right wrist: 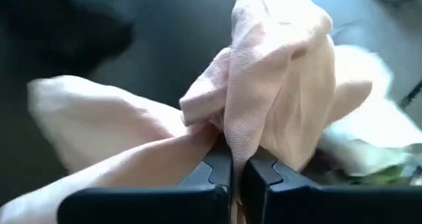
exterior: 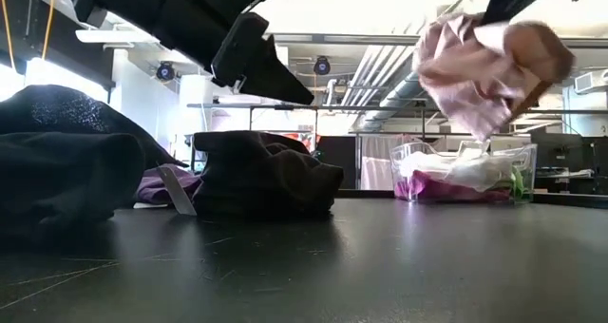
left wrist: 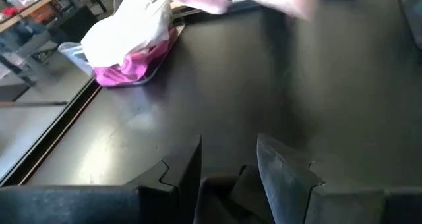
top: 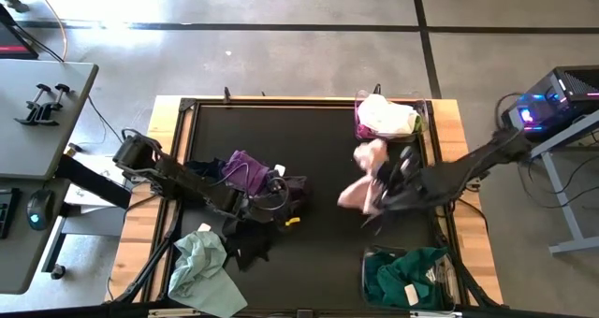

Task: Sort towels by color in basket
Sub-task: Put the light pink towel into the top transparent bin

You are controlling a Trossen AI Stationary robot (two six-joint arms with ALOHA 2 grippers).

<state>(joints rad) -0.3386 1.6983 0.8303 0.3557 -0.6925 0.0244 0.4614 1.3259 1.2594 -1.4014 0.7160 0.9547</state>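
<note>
A pale pink towel (top: 360, 182) hangs in the air right of the table's middle, with my right gripper (right wrist: 237, 161) shut on it; the low view shows the pink towel (exterior: 484, 71) well above the tabletop. My left gripper (left wrist: 227, 165) stands open over the table's middle left, nothing between its fingers, close above a black towel (exterior: 266, 176). A purple towel (top: 245, 171) lies beside the black one. Another black towel (top: 248, 248) and a pale mint towel (top: 201, 271) lie at the near left. My right gripper pinches a bunched fold of the pink towel (right wrist: 231, 135) between its two fingers. The fingers slant down from the table's right side. The towel is lifted clear of the table and hangs slack, billowing out to both sides of the fingers.
A clear basket (top: 423, 108) at the far right holds white, magenta and lime green towels. A second basket (top: 372, 262) at the near right holds teal towels. A small yellow piece (top: 293, 221) lies near the black towel. The dark tabletop's middle (top: 318, 252) is bare.
</note>
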